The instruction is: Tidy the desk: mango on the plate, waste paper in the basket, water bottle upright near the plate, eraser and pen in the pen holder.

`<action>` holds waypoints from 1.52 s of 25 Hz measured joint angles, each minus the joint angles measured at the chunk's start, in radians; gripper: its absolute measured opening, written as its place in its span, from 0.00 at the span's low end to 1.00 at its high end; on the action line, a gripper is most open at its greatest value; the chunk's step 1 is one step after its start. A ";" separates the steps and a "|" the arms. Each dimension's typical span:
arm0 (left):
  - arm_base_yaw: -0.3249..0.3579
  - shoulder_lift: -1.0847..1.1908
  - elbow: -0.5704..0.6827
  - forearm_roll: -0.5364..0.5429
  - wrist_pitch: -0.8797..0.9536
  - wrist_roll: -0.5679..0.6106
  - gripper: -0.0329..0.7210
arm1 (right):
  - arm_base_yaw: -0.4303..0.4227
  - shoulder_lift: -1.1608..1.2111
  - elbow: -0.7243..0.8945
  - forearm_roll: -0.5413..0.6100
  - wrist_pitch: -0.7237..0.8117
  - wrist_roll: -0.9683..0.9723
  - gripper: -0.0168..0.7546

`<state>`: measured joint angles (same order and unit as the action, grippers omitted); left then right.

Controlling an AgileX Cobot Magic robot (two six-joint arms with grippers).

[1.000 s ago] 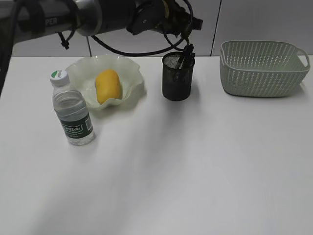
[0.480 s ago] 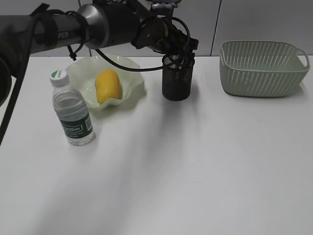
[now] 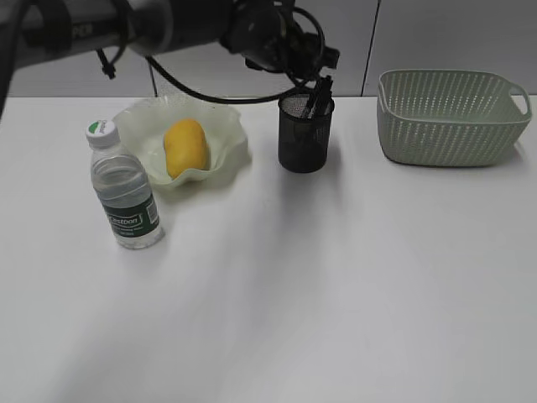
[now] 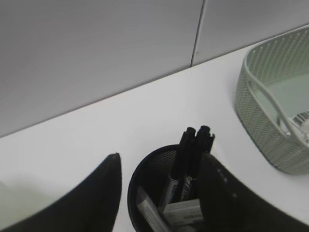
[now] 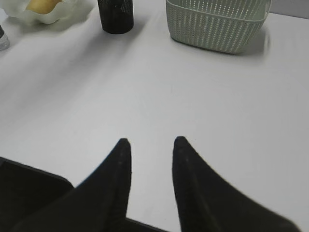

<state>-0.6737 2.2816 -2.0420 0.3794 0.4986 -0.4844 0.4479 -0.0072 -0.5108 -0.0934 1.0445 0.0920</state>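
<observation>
The black mesh pen holder (image 3: 304, 138) stands on the white desk (image 3: 336, 277) and holds two black pens (image 3: 320, 92) and a white eraser (image 4: 182, 210). My left gripper (image 4: 161, 155) is open and empty just above the holder (image 4: 145, 179), with a finger on each side of it. In the exterior view it (image 3: 319, 65) hangs over the pens. The mango (image 3: 185, 147) lies on the ruffled green plate (image 3: 228, 117). The water bottle (image 3: 124, 191) stands upright in front of the plate. The green basket (image 3: 449, 117) is at the back right, with something white (image 4: 301, 121) inside it. My right gripper (image 5: 152, 140) is open and empty over bare desk.
A grey wall runs behind the desk's far edge. The left arm and its cables (image 3: 168, 25) stretch across the back, above the plate. The basket (image 5: 217, 24), pen holder (image 5: 116, 17) and plate (image 5: 46, 12) show far off in the right wrist view.
My left gripper dropped to the holder's rim half a second ago and has risen again. The pens stay in the holder. Nothing else has moved.
</observation>
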 joint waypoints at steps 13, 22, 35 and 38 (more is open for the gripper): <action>-0.017 -0.736 0.776 0.040 -0.059 0.059 0.43 | 0.000 0.000 0.000 -0.002 0.000 0.000 0.34; -0.018 -1.659 1.329 0.038 0.204 0.061 0.43 | 0.000 0.000 0.000 -0.002 0.000 0.000 0.34; -0.018 -2.289 1.422 -0.005 0.661 0.194 0.40 | 0.000 0.000 0.000 0.003 -0.001 0.000 0.34; -0.018 -2.289 1.484 -0.096 0.604 0.244 0.37 | 0.000 0.000 0.000 0.005 -0.001 0.000 0.34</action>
<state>-0.6913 -0.0078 -0.5582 0.2839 1.1029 -0.2404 0.4479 -0.0072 -0.5108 -0.0884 1.0431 0.0920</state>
